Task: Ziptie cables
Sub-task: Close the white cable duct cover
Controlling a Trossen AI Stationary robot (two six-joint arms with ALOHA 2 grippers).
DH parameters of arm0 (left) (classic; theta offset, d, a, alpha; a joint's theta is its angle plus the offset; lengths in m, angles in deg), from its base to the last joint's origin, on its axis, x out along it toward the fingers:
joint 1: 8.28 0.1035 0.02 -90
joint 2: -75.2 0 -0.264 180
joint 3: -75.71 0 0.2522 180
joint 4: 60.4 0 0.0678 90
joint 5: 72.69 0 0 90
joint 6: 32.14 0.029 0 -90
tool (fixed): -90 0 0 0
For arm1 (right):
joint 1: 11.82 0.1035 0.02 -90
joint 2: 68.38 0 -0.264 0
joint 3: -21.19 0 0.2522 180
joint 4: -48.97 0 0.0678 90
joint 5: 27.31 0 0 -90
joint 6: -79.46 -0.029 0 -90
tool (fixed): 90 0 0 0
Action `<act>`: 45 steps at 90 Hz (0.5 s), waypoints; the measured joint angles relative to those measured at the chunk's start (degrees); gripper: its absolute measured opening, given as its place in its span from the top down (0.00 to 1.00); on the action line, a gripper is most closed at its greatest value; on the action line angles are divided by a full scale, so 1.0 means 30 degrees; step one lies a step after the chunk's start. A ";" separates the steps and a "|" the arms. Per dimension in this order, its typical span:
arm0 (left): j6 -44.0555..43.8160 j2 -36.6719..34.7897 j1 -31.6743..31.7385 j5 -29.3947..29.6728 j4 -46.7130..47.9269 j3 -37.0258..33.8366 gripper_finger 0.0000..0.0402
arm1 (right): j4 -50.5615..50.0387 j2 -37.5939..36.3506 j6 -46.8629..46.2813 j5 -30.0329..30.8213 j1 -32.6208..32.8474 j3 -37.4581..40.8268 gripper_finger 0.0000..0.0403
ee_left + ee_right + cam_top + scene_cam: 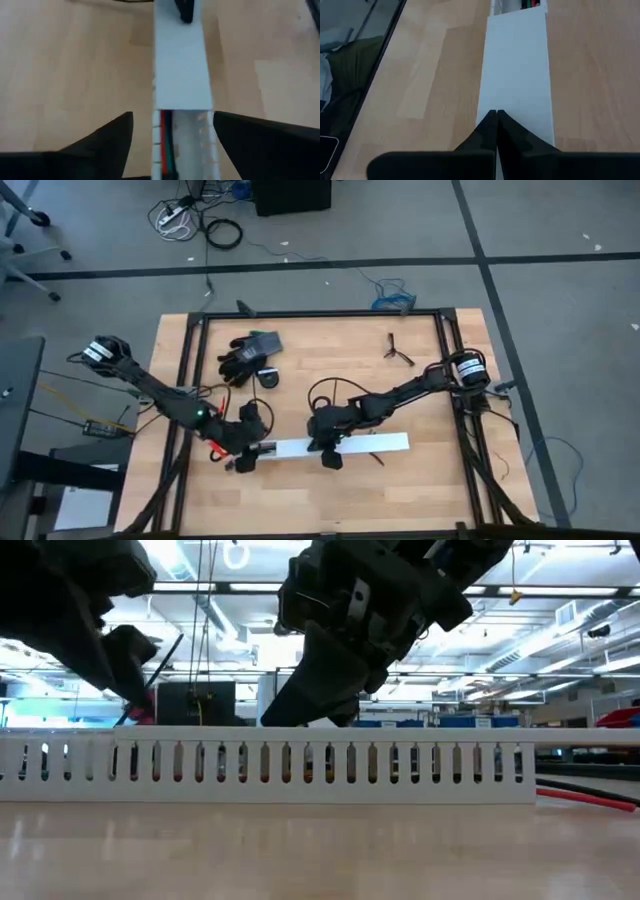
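Mostly cables [166, 145] hidden inside channel [181, 70]

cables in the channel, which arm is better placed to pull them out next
Left, likely. Its open gripper straddles the uncovered end of the channel, where the cables show. The right gripper is shut, resting on the channel's lid farther along.

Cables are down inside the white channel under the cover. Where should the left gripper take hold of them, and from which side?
Grip the cables at the uncovered end of the white channel, where red, black and green strands show. Come straight down between the slotted walls, fingers along the channel's length. The left gripper is open and straddles that end; the shut right gripper rests on the cover.
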 joint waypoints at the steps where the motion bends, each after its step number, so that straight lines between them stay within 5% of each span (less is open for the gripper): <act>1: 0.0102 0.0001 0.0000 0.0008 -0.0006 -0.0004 0.30 | 0.0000 0.0000 0.0000 0.0003 0.0002 0.0000 1.00; 45: 0.1987 0.2242 -0.0036 -0.0102 -0.1574 -0.0004 0.13 | 0.0000 0.0007 0.0193 -0.0583 0.0007 0.0000 1.00</act>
